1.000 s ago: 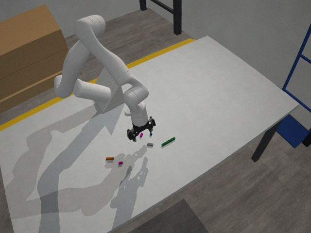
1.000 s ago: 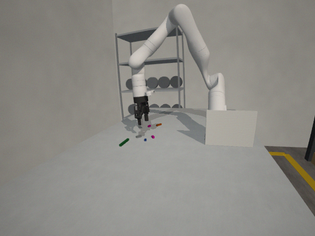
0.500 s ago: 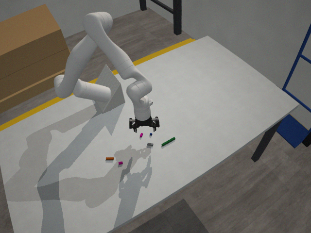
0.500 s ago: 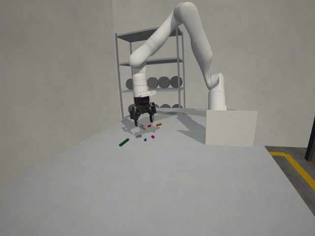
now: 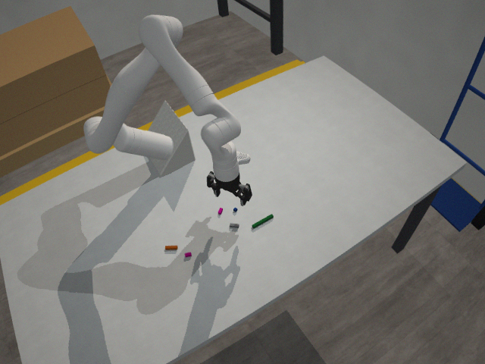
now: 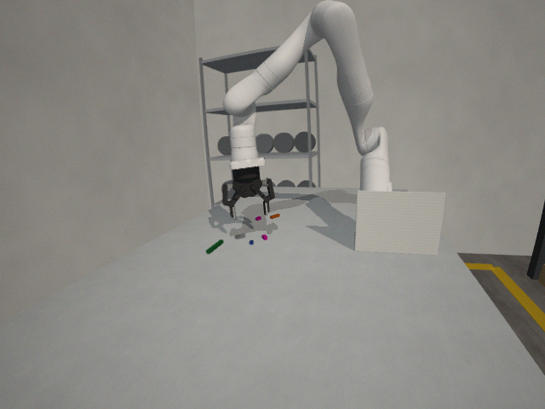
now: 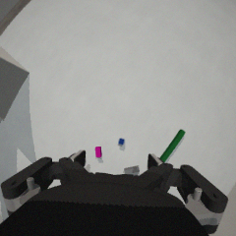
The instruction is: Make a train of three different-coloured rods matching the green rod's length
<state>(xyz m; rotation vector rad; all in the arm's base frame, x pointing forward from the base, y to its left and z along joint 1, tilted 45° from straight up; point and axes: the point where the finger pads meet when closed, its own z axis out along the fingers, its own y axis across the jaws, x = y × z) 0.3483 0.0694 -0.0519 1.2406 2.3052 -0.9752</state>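
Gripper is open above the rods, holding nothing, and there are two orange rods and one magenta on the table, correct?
Not quite: the top view shows one orange rod and two magenta rods. The rest holds: the gripper is open above the rods, holding nothing.
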